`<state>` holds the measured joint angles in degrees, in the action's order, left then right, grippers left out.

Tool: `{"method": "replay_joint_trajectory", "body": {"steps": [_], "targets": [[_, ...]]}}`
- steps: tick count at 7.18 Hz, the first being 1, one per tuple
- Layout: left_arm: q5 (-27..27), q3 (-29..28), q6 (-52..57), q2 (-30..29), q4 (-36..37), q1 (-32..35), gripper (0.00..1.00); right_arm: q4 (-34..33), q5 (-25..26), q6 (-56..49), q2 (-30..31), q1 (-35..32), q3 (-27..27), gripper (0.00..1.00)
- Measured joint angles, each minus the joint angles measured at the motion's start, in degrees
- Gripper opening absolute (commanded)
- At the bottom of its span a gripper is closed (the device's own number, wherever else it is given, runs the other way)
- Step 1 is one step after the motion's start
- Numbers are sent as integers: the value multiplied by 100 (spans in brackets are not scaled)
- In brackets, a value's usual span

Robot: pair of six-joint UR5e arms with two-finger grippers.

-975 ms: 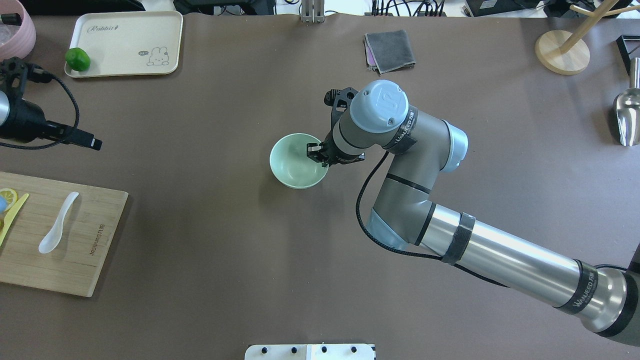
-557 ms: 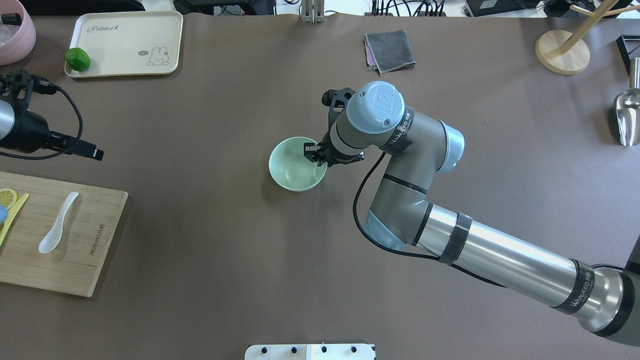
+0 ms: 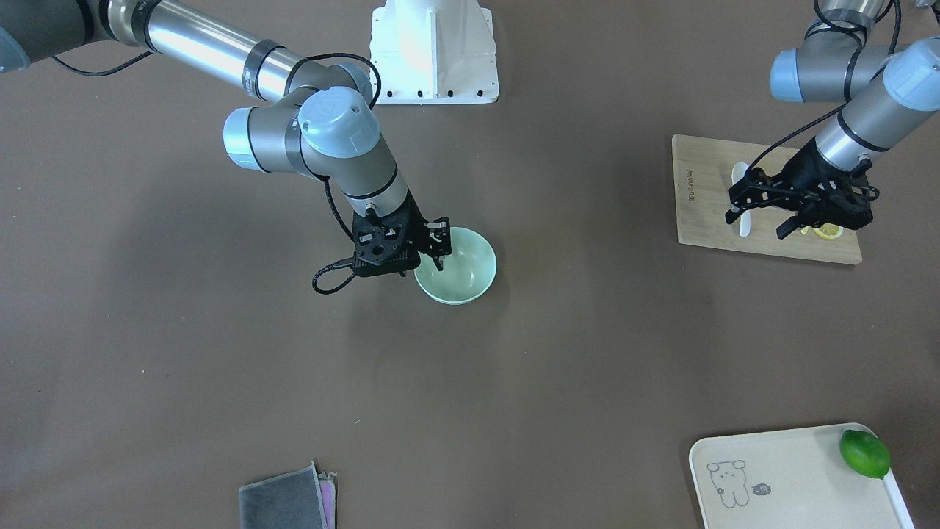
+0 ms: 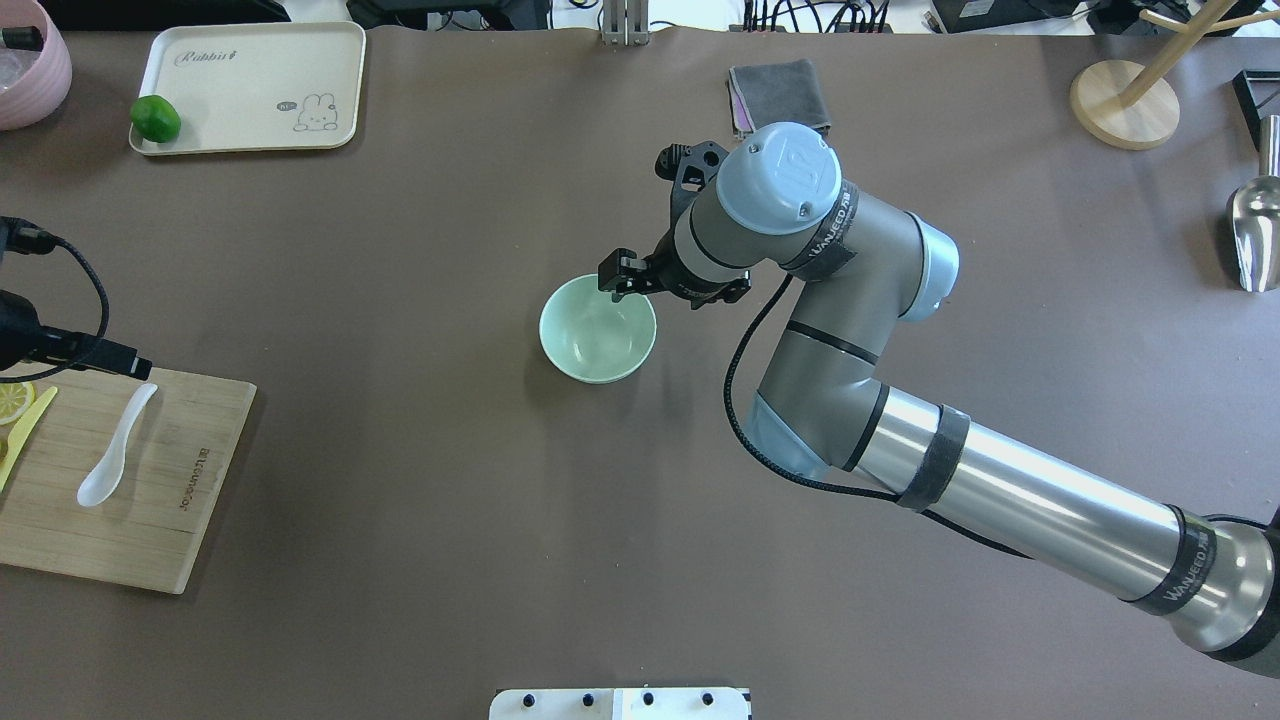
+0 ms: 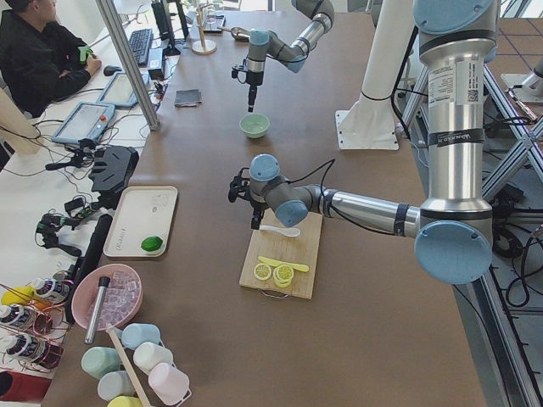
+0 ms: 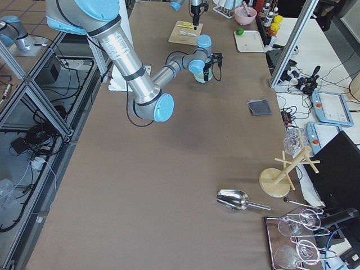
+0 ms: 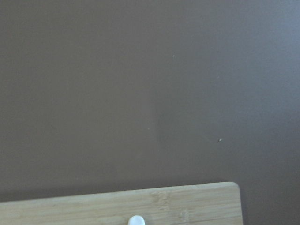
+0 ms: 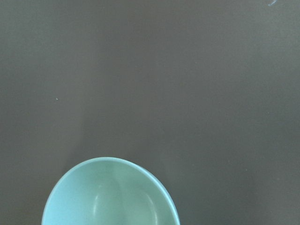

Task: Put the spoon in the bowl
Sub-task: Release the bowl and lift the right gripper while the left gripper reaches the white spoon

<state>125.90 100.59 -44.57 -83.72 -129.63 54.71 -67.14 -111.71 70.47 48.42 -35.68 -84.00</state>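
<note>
The white spoon (image 4: 115, 446) lies on the bamboo board (image 4: 170, 520) at the table's left, handle pointing away from the robot. The front view shows my left gripper (image 3: 760, 219) open above the board, its fingers either side of the spoon (image 3: 740, 175). In the overhead view only one finger (image 4: 118, 358) shows, at the left edge. The spoon's handle tip (image 7: 136, 220) shows in the left wrist view. The mint-green bowl (image 4: 598, 330) stands empty and upright at the table's middle. My right gripper (image 4: 624, 278) is open and empty, just above the bowl's far right rim (image 3: 433, 283). The right wrist view shows the bowl (image 8: 110, 197) below.
A yellow knife (image 4: 25, 432) and a lemon slice (image 4: 14, 398) lie on the board's left end. A cream tray (image 4: 250, 60) with a lime (image 4: 155, 118) is at the far left. A grey cloth (image 4: 775, 88), a wooden stand (image 4: 1125, 105) and a metal scoop (image 4: 1255, 235) are at the far right.
My right gripper has let go of the bowl's rim and moved up and away from it. My left gripper has moved toward the board, over the spoon's handle end.
</note>
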Motion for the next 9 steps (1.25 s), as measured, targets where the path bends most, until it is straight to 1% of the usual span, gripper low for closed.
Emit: {"method": "replay_joint_trajectory", "body": {"steps": [2,3,4,5,6,7,8,9], "targets": [[-635,4,-475,238,-246,-481,97,-1,-41,-46,212,-51,-265,100],[-748,0,-516,293,-278,-608,82,-1,-48,-55,241,-70,-310,100],[-801,-6,-507,328,-292,-713,73,-2,-51,-58,251,-86,-322,100],[-853,-7,-479,338,-295,-846,56,-6,-52,-60,252,-101,-325,100],[-898,-7,-464,338,-295,-958,34,-8,-52,-60,251,-118,-327,100],[-917,-7,-456,339,-297,-1017,26,-9,-53,-60,251,-137,-327,100],[-924,-19,-430,339,-297,-1039,21,-9,-51,-59,247,-145,-328,100],[-928,-36,-366,346,-297,-1041,0,-9,-47,-50,243,-148,-328,100]]}}
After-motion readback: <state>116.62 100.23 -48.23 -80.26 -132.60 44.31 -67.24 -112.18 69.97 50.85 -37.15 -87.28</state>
